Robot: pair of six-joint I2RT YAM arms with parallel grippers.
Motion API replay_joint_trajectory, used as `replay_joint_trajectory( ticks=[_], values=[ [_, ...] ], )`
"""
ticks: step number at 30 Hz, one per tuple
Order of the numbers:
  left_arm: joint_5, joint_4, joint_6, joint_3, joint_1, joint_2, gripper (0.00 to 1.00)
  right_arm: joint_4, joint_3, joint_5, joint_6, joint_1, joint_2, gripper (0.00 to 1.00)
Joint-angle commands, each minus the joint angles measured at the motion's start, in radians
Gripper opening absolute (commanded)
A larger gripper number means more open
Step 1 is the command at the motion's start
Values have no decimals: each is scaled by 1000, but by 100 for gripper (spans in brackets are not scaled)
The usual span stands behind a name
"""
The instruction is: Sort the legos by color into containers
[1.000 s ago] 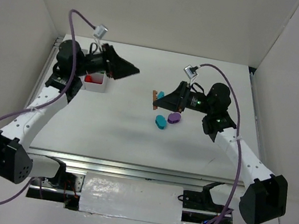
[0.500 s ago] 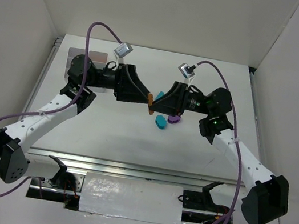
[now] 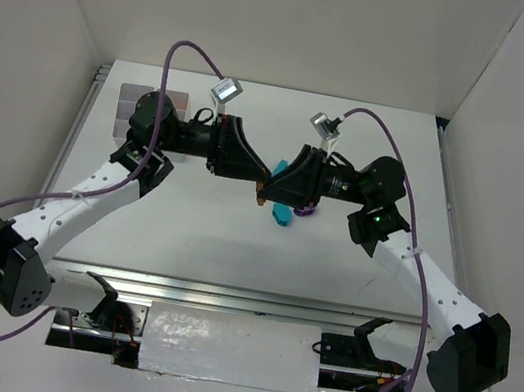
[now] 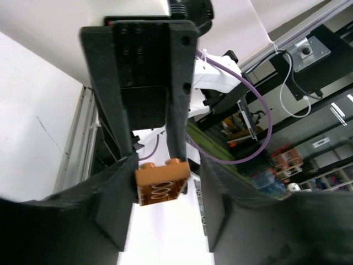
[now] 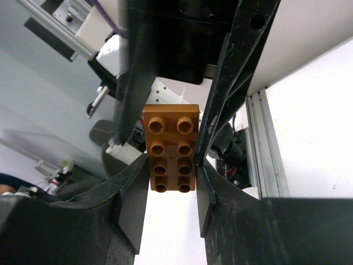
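Note:
A brown lego (image 5: 169, 149) sits between my right gripper's (image 5: 168, 187) fingers, which are shut on its lower half. In the top view that brown lego (image 3: 261, 192) hangs mid-table, where my left gripper (image 3: 256, 179) and right gripper (image 3: 270, 185) meet nose to nose. My left gripper (image 4: 165, 204) has its jaws around the same brown lego (image 4: 161, 179): one finger touches it and a gap shows at the other. Two teal legos (image 3: 282, 216) (image 3: 280, 167) and a purple one (image 3: 308, 207) lie under the right gripper. The white tray of containers (image 3: 138, 93) is at the back left, partly hidden by the left arm.
White walls enclose the table on three sides. A metal rail (image 3: 224, 296) runs along the near edge. Purple cables (image 3: 181, 50) loop above both arms.
My left arm swung from the tray to the table's middle and its jaws narrowed around the brown lego. The right gripper carried that lego up and leftward to meet it.

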Motion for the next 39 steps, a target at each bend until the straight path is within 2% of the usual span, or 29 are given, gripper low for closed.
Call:
replay_joint_trajectory(
  ticks=[1, 3, 4, 5, 7, 8, 9, 10, 11, 12, 14, 15, 17, 18, 21, 22, 25, 26, 28, 30, 31, 34, 39],
  values=[
    [20, -13, 34, 60, -26, 13, 45, -30, 38, 51, -49, 12, -8, 0],
    [26, -10, 31, 72, -26, 22, 28, -32, 38, 53, -55, 12, -5, 0],
    [26, -13, 32, 77, -26, 25, 12, -32, 36, 59, -57, 13, -3, 0],
    [25, -49, 41, 86, -26, 31, 4, -33, 32, 63, -60, 12, -6, 0],
    [20, -89, 83, 116, -26, 36, 0, -44, 33, 74, -68, 12, -5, 3],
    [20, -111, 97, 124, -24, 37, 0, -52, 38, 74, -80, 12, -3, 17],
    [8, -166, 138, 146, -24, 37, 0, -73, 41, 74, -85, 13, -3, 39],
    [-6, -213, 175, 161, -20, 39, 0, -90, 41, 79, -92, 13, -3, 74],
    [-23, -273, 214, 181, -1, 37, 0, -110, 38, 92, -121, 10, -8, 99],
    [-40, -407, 312, 228, 14, 39, 0, -171, 35, 105, -143, 6, -18, 100],
    [-113, -550, 459, 314, 94, 48, 0, -277, 12, 157, -219, -10, -46, 100],
    [-145, -691, 503, 343, 127, 54, 0, -299, -2, 169, -235, -16, -55, 100],
    [-304, -817, 627, 434, 255, 71, 0, -337, -57, 210, -258, -31, -103, 100],
    [-486, -915, 662, 460, 325, 77, 0, -340, -98, 221, -259, -43, -120, 100],
    [-833, -961, 778, 492, 378, 76, 0, -360, -145, 237, -272, -48, -184, 100],
    [-1048, -903, 814, 439, 399, 62, 0, -378, -148, 238, -293, -48, -205, 100],
    [-1259, -684, 825, 319, 474, 80, 0, -449, -140, 252, -333, -51, -245, 100],
    [-1306, -682, 818, 346, 506, 124, 0, -463, -139, 252, -338, -48, -258, 100],
    [-1324, -656, 767, 406, 592, 236, 0, -492, -131, 252, -350, -48, -287, 100],
    [-1292, -547, 735, 371, 653, 269, 0, -514, -123, 252, -361, -50, -308, 100],
    [-1295, -474, 712, 364, 666, 310, 0, -524, -122, 246, -361, -48, -330, 100],
    [-1298, -430, 689, 385, 697, 405, 0, -552, -128, 243, -368, -51, -370, 100],
    [-1328, -298, 671, 339, 701, 474, 0, -583, -139, 232, -367, -50, -431, 100]
  ],
)
